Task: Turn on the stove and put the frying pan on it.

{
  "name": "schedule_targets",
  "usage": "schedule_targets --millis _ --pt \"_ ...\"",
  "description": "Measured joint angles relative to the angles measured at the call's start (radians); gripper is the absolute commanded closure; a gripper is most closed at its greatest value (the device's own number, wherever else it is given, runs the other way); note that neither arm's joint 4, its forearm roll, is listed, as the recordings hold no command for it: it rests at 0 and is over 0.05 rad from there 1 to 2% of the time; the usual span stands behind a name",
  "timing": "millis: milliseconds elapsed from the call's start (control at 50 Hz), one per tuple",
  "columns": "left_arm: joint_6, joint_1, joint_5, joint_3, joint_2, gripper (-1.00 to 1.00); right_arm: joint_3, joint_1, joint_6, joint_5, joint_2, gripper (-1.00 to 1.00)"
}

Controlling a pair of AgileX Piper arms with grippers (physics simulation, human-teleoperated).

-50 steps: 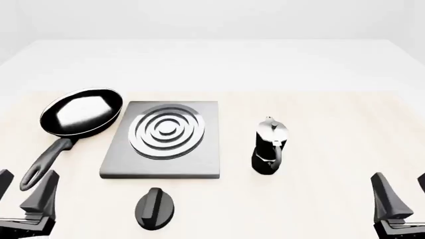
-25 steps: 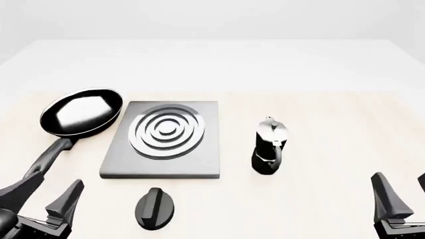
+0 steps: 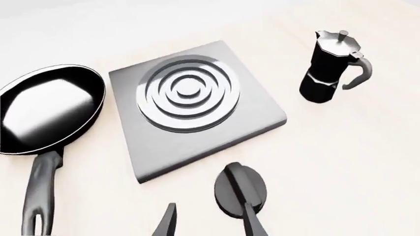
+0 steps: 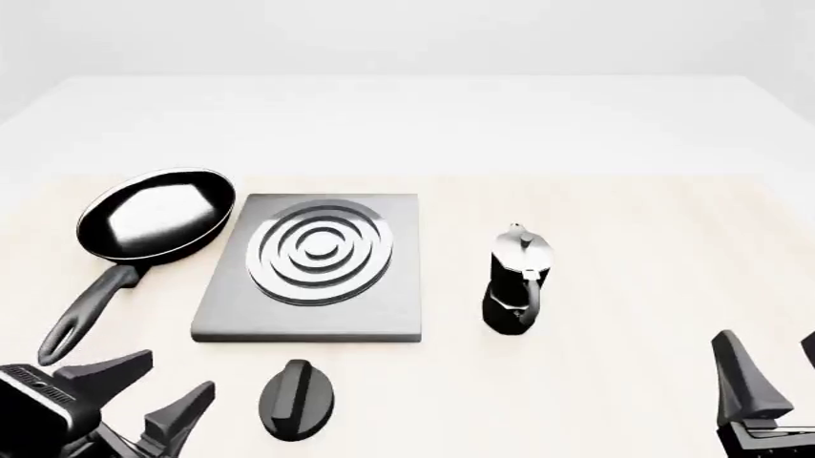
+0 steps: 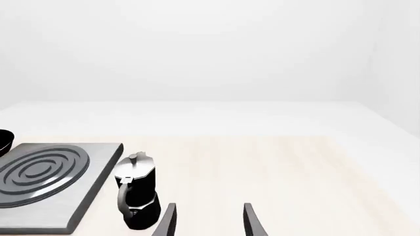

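The frying pan [image 4: 156, 215] lies on the table left of the stove [image 4: 312, 267], its long handle [image 4: 79, 315] pointing toward me. The stove's black oval knob [image 4: 296, 399] sits on the table in front of the grey slab. My left gripper [image 4: 181, 370] is open, low at the front left, just left of the knob and angled toward it. In the left wrist view the knob [image 3: 241, 189] lies close ahead of the open left gripper [image 3: 210, 206], by one finger; the pan [image 3: 46, 110] and stove [image 3: 190, 103] lie beyond. My right gripper [image 4: 766, 336] stands open at the front right, holding nothing.
A small black-and-silver moka pot [image 4: 516, 281] stands upright to the right of the stove. In the right wrist view the moka pot [image 5: 136, 196] is to the left of the open right gripper [image 5: 210, 205], with the stove [image 5: 46, 182] beside it.
My left gripper has swung from the pan handle's end rightward and turned toward the knob. The right arm, pan, stove and moka pot have not moved.
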Motion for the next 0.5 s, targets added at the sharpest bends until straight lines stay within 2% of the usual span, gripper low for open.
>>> schedule_targets --millis 200,500 --pt "-0.040 -0.062 -0.072 0.017 0.117 -1.00 0.000 0.000 0.000 0.000 0.000 -1.00" --pt "-0.106 -0.133 -0.257 0.062 0.336 -1.00 0.000 0.000 0.000 0.000 0.000 -1.00"
